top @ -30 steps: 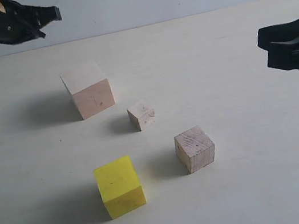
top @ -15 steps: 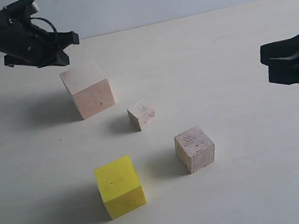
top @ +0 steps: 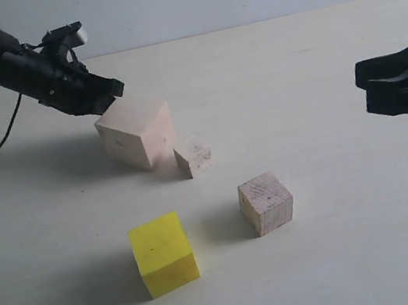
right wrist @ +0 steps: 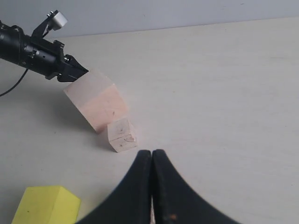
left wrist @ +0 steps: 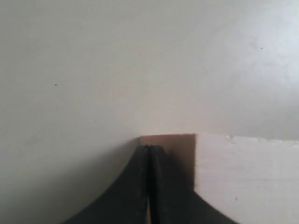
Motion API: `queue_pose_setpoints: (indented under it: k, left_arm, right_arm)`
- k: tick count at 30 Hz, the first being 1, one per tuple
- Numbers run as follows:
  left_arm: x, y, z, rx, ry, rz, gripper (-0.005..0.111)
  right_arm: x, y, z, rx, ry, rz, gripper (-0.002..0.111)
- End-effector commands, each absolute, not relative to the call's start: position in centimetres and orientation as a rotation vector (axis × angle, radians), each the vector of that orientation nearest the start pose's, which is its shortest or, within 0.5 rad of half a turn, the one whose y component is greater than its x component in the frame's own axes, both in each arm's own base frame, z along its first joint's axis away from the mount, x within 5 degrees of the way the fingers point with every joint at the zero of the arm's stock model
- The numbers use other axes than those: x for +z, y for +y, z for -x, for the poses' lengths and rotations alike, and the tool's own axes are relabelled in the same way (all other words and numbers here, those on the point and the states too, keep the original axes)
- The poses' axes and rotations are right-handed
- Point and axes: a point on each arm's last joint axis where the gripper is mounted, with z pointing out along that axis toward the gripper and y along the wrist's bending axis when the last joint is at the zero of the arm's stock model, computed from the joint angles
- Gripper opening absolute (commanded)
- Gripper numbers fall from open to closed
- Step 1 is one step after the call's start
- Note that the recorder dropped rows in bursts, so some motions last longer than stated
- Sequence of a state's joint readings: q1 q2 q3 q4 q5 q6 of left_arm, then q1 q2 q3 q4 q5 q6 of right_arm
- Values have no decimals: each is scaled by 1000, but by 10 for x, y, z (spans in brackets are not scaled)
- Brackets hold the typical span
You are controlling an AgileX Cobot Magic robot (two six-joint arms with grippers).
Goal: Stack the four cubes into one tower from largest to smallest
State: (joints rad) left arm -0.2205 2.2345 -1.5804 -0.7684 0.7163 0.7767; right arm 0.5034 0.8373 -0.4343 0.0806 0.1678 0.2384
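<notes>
Black left fingers [top: 103, 93], tips together, against the largest cube [top: 138, 136]'s top corner

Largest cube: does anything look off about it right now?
Yes. The largest cube sits askew but lies flat on the table. The shut left gripper is against its upper far corner. It crowds the smallest cube; whether they touch is unclear.

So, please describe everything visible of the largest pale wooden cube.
The largest cube is pale pinkish wood, plain and smooth, with faint dark specks on one side. It sits on the table, one vertical edge toward the exterior camera. The shut left gripper meets its upper far corner. The smallest cube lies close against its lower side, apparently touching.
</notes>
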Motion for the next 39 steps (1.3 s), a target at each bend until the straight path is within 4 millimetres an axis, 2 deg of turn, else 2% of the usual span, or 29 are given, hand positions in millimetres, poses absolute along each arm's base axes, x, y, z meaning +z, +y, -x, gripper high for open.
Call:
queue_pose_setpoints:
  k: [1, 8, 18, 39]
  left_arm:
    - [138, -147, -440, -738, 2558, -634, 0]
    - [137, -150, -436, -758, 2570, -665, 0]
    - [137, -181, -422, -803, 2579, -768, 0]
    - [134, -186, -405, -924, 2688, -771, 0]
  right_arm:
    - [261, 82, -145, 519, 2083, 210, 0]
    - [261, 82, -145, 519, 2083, 210, 0]
    - [261, 82, -145, 519, 2083, 210, 0]
    - [261, 82, -145, 518, 2085, 210, 0]
